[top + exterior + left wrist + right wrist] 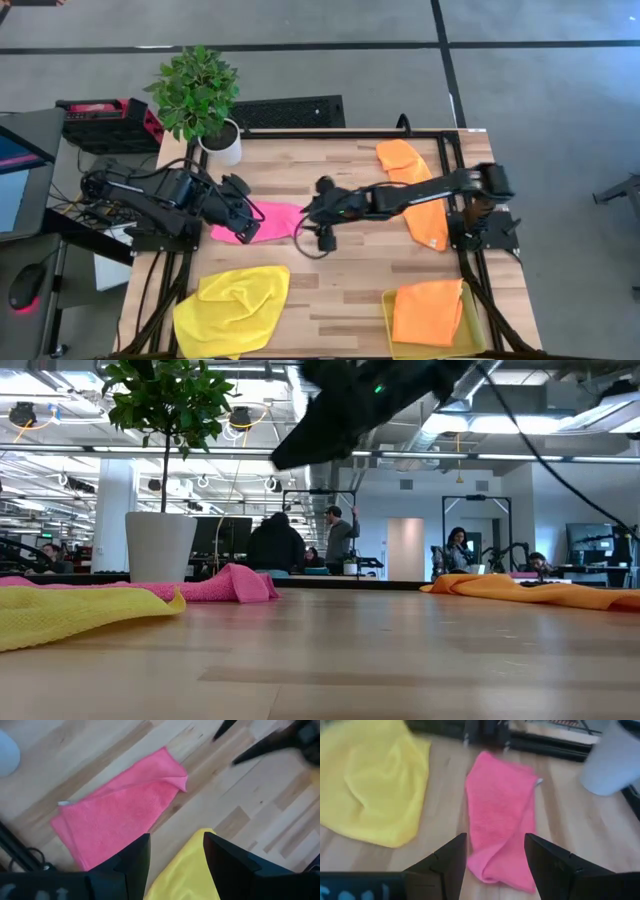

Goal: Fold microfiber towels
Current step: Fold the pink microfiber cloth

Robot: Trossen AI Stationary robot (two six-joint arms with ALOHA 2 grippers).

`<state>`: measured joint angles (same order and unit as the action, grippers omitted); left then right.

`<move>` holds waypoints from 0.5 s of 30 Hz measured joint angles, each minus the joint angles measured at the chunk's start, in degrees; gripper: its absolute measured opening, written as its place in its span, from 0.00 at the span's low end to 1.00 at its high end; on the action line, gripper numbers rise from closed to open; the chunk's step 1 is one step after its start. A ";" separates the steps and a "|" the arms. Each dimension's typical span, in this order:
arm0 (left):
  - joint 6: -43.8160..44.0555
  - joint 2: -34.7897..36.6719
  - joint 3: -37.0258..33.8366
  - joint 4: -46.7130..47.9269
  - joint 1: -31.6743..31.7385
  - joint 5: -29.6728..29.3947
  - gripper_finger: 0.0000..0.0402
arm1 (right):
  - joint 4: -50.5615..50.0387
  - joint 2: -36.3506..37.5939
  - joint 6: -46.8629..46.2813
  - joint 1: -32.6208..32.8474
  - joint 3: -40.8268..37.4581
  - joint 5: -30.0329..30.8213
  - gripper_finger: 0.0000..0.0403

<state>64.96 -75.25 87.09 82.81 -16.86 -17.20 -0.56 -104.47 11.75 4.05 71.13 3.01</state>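
Observation:
A hot pink microfiber towel (270,220) lies on the table's middle left as a narrow strip, one end corner curled over (179,781). My left gripper (246,226) hovers open above its left end, and in the left wrist view (175,862) nothing is between the fingers. My right gripper (306,214) stands open off its right end, pointing at it (495,862). A yellow towel (235,308) lies crumpled near the front left. One orange towel (415,190) lies at the back right under my right arm. Another orange towel (428,312) rests in the tray.
A potted plant (200,95) in a white pot (221,145) stands at the back left, close behind my left arm. A translucent yellow tray (388,322) sits at the front right. Bare wood (340,280) lies between the yellow towel and the tray.

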 joint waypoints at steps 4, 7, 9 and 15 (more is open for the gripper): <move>1.37 -0.06 -0.16 -0.71 0.00 -0.02 0.44 | -0.07 -7.01 -0.70 0.46 4.67 -0.11 0.55; 2.47 -0.06 -0.16 -0.94 0.00 -0.04 0.44 | -0.18 -10.64 -3.79 0.16 7.68 0.08 0.55; 3.10 -0.06 -0.16 -0.94 0.00 -0.04 0.44 | -0.09 -12.32 -5.70 -0.23 9.33 1.07 0.55; 3.42 -0.06 -0.16 -1.93 0.00 -0.73 0.44 | -0.35 -17.24 -10.87 -1.20 13.33 3.17 0.55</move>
<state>68.38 -75.31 86.94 80.88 -16.86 -17.93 -0.91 -121.71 0.88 2.85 84.46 6.17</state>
